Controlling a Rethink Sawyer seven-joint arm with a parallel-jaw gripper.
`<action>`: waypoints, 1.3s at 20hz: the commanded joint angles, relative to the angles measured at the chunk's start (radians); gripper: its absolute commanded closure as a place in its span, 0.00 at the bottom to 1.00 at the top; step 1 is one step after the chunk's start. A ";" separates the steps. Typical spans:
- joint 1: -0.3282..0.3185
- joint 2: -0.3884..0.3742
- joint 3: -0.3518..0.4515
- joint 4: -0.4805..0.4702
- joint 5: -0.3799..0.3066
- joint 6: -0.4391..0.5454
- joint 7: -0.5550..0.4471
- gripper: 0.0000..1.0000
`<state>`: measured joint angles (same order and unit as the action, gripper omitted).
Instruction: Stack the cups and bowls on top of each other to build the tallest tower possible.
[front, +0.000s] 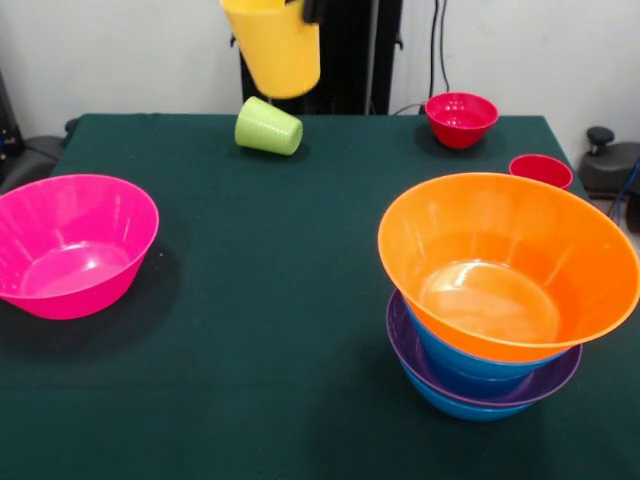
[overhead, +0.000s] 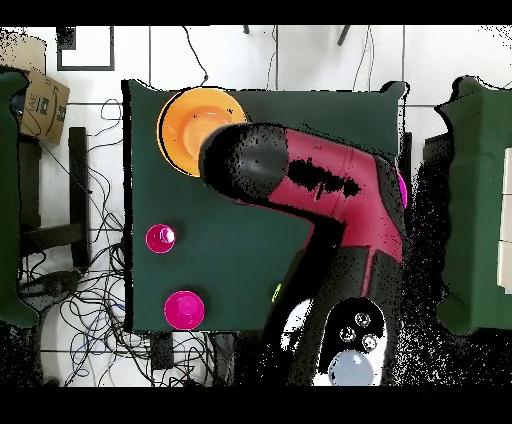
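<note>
Gripper (front: 300, 12) holds yellow cup (front: 275, 48) above table (front: 250, 300).

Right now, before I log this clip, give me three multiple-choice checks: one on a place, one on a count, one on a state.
1. Where is the orange bowl?
A. Topping the stack of blue and purple bowls
B. Inside the pink bowl
C. On the floor

2. How many red items stand at the table's far side?
A. None
B. Two
C. Four

3. How is the lime green cup?
A. Upright
B. Lying on its side
C. Nested in the yellow cup

Answers:
1 A: it rests in the blue bowl.
2 B: small red bowl and red cup.
3 B: its mouth faces sideways.
</note>
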<state>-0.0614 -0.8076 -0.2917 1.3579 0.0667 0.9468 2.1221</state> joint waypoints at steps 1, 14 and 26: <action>-0.011 -0.034 0.073 0.035 -0.036 0.166 -0.048 1.00; 0.014 0.084 0.101 -0.138 -0.036 0.207 0.053 1.00; 0.034 0.148 0.091 -0.189 -0.021 0.179 0.093 1.00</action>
<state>-0.0491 -0.7500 -0.2882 1.1904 0.0663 1.0733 2.1221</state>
